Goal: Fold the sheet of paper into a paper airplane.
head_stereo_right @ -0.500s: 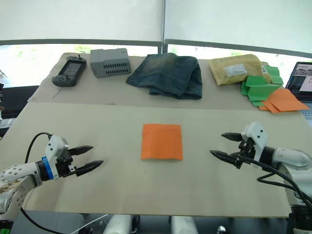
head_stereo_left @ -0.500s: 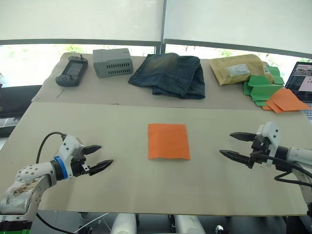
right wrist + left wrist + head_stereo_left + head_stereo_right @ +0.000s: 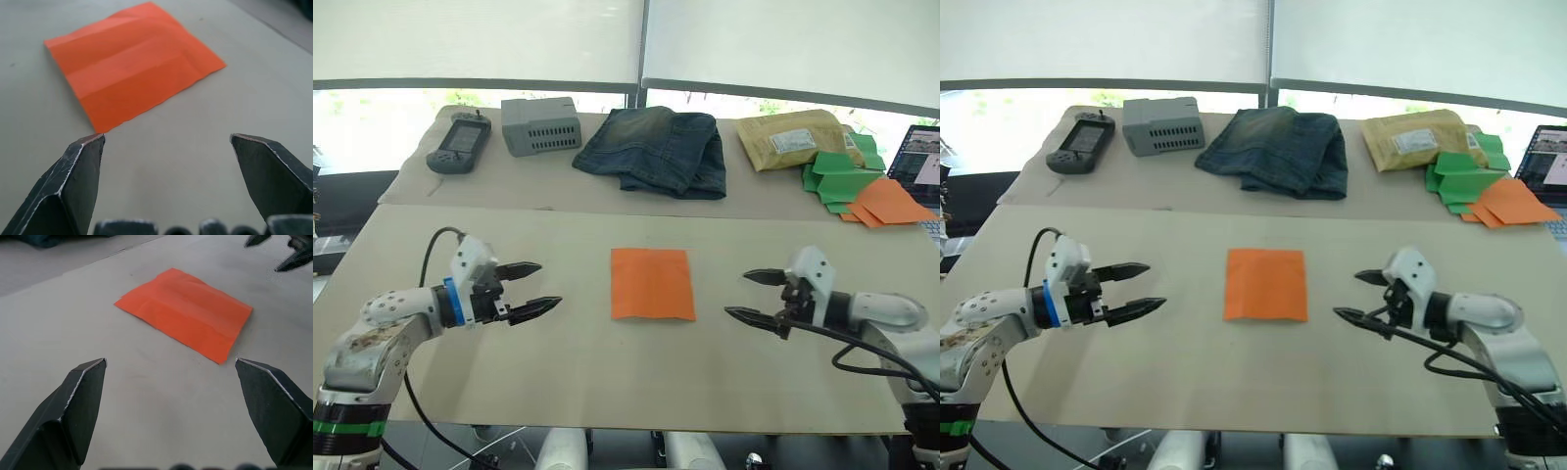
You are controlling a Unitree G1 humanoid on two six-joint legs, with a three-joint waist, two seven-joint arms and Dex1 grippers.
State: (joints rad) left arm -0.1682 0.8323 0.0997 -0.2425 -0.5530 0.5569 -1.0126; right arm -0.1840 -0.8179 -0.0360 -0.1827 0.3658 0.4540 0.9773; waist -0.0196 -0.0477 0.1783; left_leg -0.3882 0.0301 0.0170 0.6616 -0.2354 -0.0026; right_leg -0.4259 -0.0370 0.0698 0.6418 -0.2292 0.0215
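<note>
**Orange sheet flat at centre of worktop, both end effectors spread on either side**

The sheet of paper (image 3: pixel 652 283) is seen lying flat near the centre of the frame on the pale worktop (image 3: pixel 607 377). It is roughly square, bright orange, and faint parallel crease lines are shown across it in the wrist views. No fold into a dart shape has been made.

The left end effector (image 3: pixel 535 287) is placed at the left of the frame, near the sheet's left edge but apart from it. Its two black fingers are held apart with nothing between them, and they are pointed toward the sheet. The right end effector (image 3: pixel 747 295) is placed at the right of the frame, likewise near the sheet and clear of it, its fingers spread and empty. The sheet lies between the two.

Along the upper part of the frame, on a cloth-covered surface behind the worktop, several other things are laid out: a dark handheld device (image 3: pixel 458 142) at upper left, a grey box (image 3: pixel 540 125) beside it, folded jeans (image 3: pixel 656 147) at upper centre, and a tan padded envelope (image 3: pixel 793 138) at upper right. Green paper shapes (image 3: pixel 838 174) and further orange paper (image 3: pixel 887 201) are seen beside the envelope, with a laptop (image 3: pixel 922 161) at the right edge.
</note>
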